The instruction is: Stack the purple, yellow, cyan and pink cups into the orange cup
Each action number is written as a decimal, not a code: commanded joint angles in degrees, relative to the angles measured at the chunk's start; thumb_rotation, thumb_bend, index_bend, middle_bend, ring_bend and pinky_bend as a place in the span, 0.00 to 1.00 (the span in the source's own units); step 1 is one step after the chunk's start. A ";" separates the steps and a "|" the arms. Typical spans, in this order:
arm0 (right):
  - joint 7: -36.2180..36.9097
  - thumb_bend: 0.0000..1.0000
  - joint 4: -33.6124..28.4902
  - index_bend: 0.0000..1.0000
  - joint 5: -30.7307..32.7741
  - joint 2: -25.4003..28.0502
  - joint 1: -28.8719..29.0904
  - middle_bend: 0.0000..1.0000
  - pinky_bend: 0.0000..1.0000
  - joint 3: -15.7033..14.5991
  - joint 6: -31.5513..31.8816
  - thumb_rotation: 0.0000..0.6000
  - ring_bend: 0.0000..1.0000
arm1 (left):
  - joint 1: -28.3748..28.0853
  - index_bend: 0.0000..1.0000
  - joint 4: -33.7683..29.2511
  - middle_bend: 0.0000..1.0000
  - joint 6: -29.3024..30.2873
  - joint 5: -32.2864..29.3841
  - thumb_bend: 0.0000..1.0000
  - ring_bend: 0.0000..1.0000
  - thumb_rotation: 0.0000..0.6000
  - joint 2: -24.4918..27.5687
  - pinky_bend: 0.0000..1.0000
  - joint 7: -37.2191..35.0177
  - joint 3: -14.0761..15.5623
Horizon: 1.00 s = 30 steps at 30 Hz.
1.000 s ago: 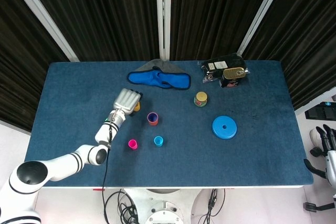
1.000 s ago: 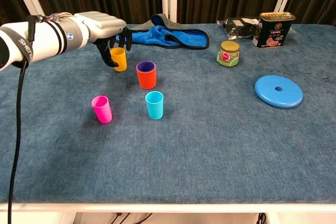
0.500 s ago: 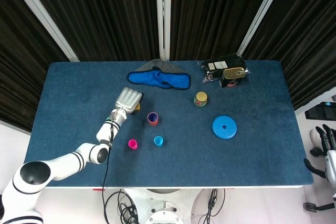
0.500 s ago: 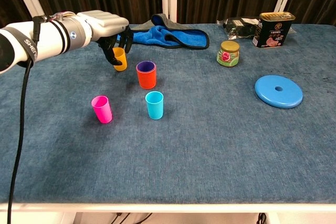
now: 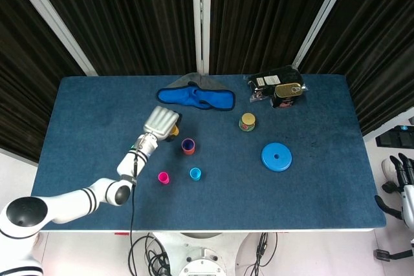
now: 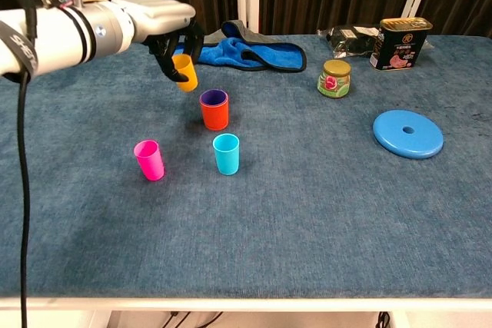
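My left hand point(image 6: 165, 24) point(image 5: 161, 121) grips the yellow cup point(image 6: 184, 72) point(image 5: 173, 132) and holds it off the table, just up and left of the orange cup point(image 6: 214, 113) point(image 5: 188, 148). The purple cup point(image 6: 214, 97) point(image 5: 188, 143) sits nested inside the orange one. On the cloth in front stand the pink cup point(image 6: 149, 160) point(image 5: 163, 177) and the cyan cup point(image 6: 226, 153) point(image 5: 195, 173), both upright. At the far right edge of the head view, off the table, my right hand point(image 5: 402, 176) shows only in part.
A blue cloth point(image 6: 247, 51) lies behind the cups. To the right are a small jar point(image 6: 334, 78), a tin can point(image 6: 401, 42), a dark packet point(image 6: 350, 36) and a flat blue disc point(image 6: 407, 133). The table point(image 6: 307, 220) is covered in blue fabric.
My left hand closed around the yellow cup, lifted it off the table and carried it slightly right toward the orange cup. The other cups have not moved.
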 commanded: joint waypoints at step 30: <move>1.75 0.17 1.41 0.00 -0.51 -0.45 -0.43 0.00 0.00 -0.30 0.57 1.00 0.00 | -2.82 0.48 -11.44 0.50 5.21 -7.26 0.28 0.51 1.00 0.90 0.62 6.82 2.70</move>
